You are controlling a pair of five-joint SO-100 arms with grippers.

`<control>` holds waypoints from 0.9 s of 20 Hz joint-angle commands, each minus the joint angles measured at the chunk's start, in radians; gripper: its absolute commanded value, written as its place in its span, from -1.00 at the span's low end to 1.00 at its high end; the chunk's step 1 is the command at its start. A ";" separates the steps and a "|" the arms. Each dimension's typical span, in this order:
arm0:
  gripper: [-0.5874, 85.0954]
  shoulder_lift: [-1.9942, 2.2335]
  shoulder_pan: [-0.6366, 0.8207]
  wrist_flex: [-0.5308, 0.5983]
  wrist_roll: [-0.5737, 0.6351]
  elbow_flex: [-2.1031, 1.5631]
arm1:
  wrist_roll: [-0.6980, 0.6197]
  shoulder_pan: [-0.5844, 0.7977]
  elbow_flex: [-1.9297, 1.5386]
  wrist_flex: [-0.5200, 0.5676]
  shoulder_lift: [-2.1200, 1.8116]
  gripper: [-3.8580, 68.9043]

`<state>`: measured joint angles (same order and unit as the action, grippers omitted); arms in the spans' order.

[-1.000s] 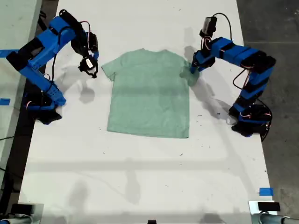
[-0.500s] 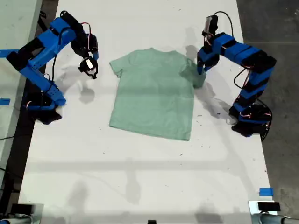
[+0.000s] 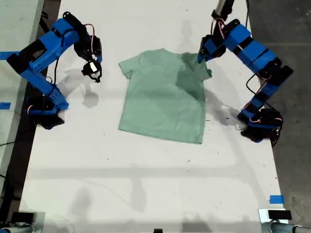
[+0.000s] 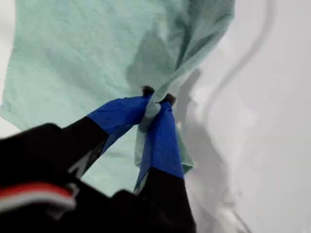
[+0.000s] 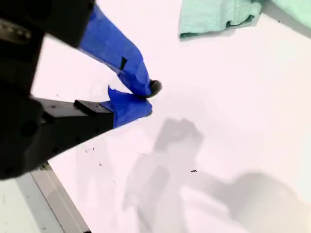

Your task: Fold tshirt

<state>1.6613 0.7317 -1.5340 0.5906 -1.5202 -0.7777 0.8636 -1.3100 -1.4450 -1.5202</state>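
On the white surface [image 3: 146, 184], centre toward the far side in the exterior view: one tshirt [image 3: 163, 97], pale mint green, lying mostly flat, body slightly skewed, hem toward the near edge. Its sleeve on the exterior view's right is lifted off the surface and bunched, casting a darker shadow over the shoulder area; the sleeve on the exterior view's left lies flat.

My first end effector [image 4: 154, 99], on the blue arm at the exterior view's right [image 3: 203, 54]: jaws closed tight, a pinch of tshirt [image 4: 97, 53] cloth gathered between the tips, fabric hanging in folds from the grip.

My second end effector [image 5: 146, 97], on the blue arm at the exterior view's left [image 3: 92, 70]: jaws nearly together, nothing between them, held above bare surface [image 5: 233, 121]. It stands beside the flat sleeve, apart from it; a corner of tshirt [image 5: 214, 17] shows at the second wrist view's edge.

Surroundings: blue tape [image 3: 276, 199] near the exterior view's lower right corner of the surface; another blue tape piece [image 3: 4, 105] at that view's left edge. Small dark specks scattered on the surface. Dark floor [image 3: 291, 29] beyond the exterior view's right edge. Nothing lies between either end effector and the tshirt.
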 commanded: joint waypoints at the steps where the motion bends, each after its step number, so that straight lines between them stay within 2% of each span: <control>1: -0.98 0.046 -0.029 0.011 -0.002 0.005 | 0.100 -0.092 0.126 0.123 0.057 -0.91; 7: -0.98 0.074 -0.040 0.009 -0.012 -0.012 | 0.184 -0.140 0.156 0.439 0.337 -0.91; 8: -0.98 0.078 -0.043 0.008 -0.012 -0.012 | 0.190 -0.133 0.186 0.449 0.405 -0.88; 9: -0.98 0.083 -0.044 0.006 -0.014 -0.012 | 0.210 -0.129 0.222 0.433 0.466 -0.54; 10: -0.98 0.086 -0.046 0.005 -0.015 -0.012 | 0.227 -0.126 0.273 0.376 0.503 -0.08; 12: -0.98 0.094 -0.046 0.000 -0.017 -0.012 | 0.221 -0.140 0.324 0.265 0.459 0.09; 13: -0.98 0.094 -0.044 0.000 -0.017 -0.014 | 0.196 -0.149 0.336 0.219 0.405 0.27; 14: -0.98 0.094 -0.043 0.000 -0.017 -0.017 | 0.181 -0.155 0.351 0.156 0.342 0.33; 18: -0.98 0.094 -0.044 0.005 -0.017 -0.021 | 0.150 -0.153 0.288 -0.071 0.011 0.19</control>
<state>1.7073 0.7118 -1.5294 0.5860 -1.5478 -0.6029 0.7225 -1.0416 -1.4235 -1.2824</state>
